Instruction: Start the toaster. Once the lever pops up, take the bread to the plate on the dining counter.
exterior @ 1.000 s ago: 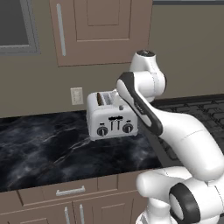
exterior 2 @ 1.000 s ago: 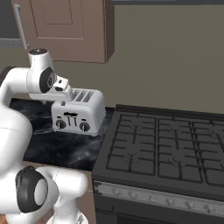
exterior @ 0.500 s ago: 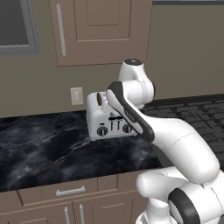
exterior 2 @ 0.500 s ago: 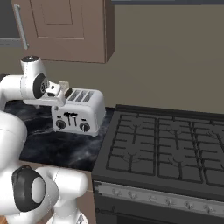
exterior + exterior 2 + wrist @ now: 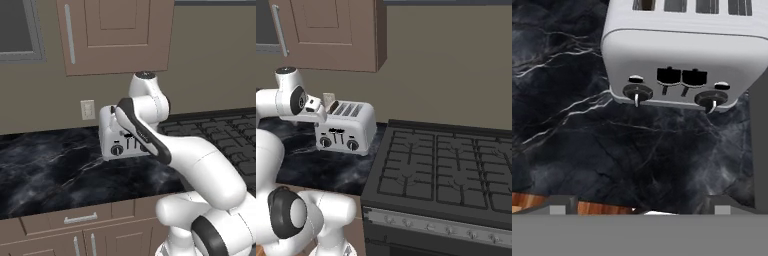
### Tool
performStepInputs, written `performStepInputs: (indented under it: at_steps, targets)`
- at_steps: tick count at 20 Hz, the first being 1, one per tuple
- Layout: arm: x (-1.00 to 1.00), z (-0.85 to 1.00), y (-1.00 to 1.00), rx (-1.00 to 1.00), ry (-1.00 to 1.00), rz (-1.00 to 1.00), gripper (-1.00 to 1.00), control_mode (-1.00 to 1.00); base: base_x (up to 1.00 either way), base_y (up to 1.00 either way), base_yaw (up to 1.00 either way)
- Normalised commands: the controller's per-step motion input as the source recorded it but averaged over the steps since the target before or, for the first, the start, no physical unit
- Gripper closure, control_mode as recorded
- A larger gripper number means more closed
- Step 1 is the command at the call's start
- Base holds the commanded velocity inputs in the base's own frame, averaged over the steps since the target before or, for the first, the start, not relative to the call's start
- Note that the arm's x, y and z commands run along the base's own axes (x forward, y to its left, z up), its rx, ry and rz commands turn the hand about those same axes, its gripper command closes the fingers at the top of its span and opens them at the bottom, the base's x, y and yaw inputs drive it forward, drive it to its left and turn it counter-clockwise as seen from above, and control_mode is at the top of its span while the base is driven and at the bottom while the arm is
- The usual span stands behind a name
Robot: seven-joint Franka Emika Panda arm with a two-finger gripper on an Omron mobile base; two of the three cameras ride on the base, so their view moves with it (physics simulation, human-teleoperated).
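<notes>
The first step is in hand: starting the toaster [image 5: 677,55], which has not yet been switched on as far as the pictures let me judge. The toaster stands on the black veined counter [image 5: 50,170], close to the back wall and just beside the stove [image 5: 451,175]. In the hand view it fills the top, from about 11 o'clock to 2 o'clock, with its front facing the camera.

The hand [image 5: 320,111] hovers in front of and slightly above the toaster, apart from it, fingers spread wide and grasping nothing. In the right base view it sits at the toaster's 9 o'clock, near the top corner.

On the toaster's front I count 2 round black knobs [image 5: 637,92], 1 toward each lower corner, and 2 black levers [image 5: 669,76] side by side between them, both sitting high in their tracks. The top shows 4 slots [image 5: 347,108]. The leftmost slot holds something brownish, probably the bread [image 5: 643,4], though too little of it shows to be sure. There is 1 wall outlet [image 5: 87,109] at the toaster's 10 o'clock in the left base view, and 1 wooden cabinet [image 5: 112,35] above.

The next move, as I judge it, calls for bringing a fingertip down onto the lever that serves the loaded slot and pressing it straight down until it latches. The levers are small and close together, so the approach needs care to catch only 1.
</notes>
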Motion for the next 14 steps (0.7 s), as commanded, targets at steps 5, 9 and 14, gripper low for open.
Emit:
performStepInputs:
  at_steps: [5,9,14]
  targets:
    - [0.18,0.0,0.02,0.0,0.0,0.0,-1.0,-1.0,0.0,0.0,0.0]
    - [0.27,0.0,0.0,0.0,0.0,0.0,-1.0,-1.0,0.0,0.0,0.0]
    - [0.25,0.0,-0.04,0.01,0.0,-0.01,-1.0,-1.0,0.0,0.0,0.0]
